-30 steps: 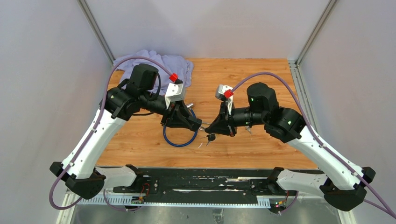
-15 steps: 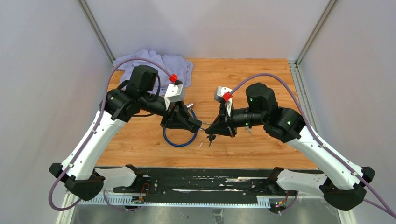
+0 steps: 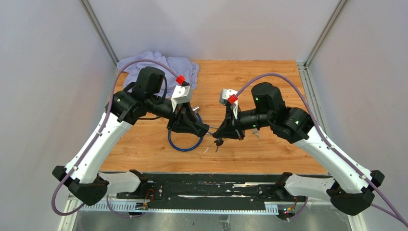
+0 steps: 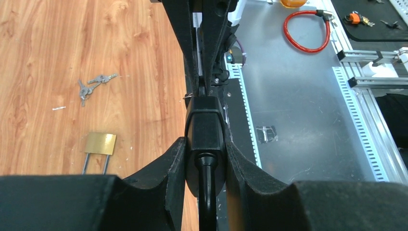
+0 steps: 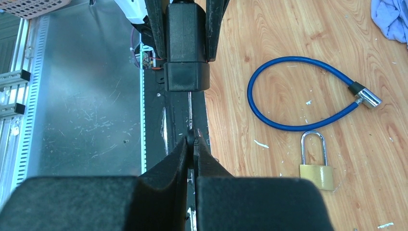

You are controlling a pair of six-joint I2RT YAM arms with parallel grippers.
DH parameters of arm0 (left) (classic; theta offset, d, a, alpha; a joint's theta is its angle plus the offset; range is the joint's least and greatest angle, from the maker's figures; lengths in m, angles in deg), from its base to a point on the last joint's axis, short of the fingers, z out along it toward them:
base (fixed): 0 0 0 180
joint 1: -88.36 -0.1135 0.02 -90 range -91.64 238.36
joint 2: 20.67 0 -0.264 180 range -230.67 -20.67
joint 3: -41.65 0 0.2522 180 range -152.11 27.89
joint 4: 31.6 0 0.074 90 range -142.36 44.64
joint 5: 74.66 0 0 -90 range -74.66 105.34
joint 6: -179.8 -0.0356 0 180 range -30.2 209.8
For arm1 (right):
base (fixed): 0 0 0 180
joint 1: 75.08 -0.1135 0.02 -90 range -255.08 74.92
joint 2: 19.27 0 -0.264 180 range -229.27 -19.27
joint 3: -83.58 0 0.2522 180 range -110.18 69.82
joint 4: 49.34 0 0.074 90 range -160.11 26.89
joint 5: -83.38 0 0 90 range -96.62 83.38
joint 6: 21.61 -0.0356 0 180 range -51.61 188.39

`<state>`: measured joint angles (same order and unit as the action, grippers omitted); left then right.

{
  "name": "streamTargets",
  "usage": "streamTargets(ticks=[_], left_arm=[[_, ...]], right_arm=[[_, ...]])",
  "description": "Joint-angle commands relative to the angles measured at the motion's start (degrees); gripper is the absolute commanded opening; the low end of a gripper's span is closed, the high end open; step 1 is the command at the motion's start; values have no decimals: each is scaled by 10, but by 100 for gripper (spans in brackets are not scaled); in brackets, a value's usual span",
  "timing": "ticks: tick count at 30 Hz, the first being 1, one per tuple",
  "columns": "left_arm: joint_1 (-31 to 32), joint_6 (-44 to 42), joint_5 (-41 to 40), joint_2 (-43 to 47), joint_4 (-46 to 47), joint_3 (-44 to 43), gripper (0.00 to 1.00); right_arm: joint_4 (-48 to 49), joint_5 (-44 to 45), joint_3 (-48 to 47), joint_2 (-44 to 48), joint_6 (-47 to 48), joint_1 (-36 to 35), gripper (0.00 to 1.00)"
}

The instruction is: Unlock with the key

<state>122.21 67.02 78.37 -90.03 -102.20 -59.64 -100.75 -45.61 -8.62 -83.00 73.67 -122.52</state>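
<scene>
Black boxy lock [image 4: 205, 120] in clasp of left hand [image 4: 205, 147]; slim silver key [image 5: 190, 113] in pinch of right hand [image 5: 191, 144]

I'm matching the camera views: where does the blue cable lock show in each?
Top external: blue looped cable lock, left of centre, partly hidden by the left gripper.
Left wrist: not in it.
Right wrist: upper right, above the brass padlock.
Shared landmark: the wooden tabletop, in all three.
</scene>
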Motion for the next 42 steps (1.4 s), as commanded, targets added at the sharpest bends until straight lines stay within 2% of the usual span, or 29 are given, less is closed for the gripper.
streamTargets(ticks=[1,8,18,24,35,42], left_arm=[[19,33,135,-1,4,-11,0],[19,38,155,0,4,-8,0],[19,52,200,-2,5,-1,0],[19,57,206,-9,4,-2,0],[19,93,267,-16,4,1,0],[19,102,268,-10,4,6,0]], right_arm=[[70,71,-9,-17,44,17,0],[85,70,1,-25,56,33,0],[100,17,4,-17,67,55,0],[105,27,16,-9,64,61,0],[114,45,34,2,65,65,0],[113,47,35,4,64,66,1]])
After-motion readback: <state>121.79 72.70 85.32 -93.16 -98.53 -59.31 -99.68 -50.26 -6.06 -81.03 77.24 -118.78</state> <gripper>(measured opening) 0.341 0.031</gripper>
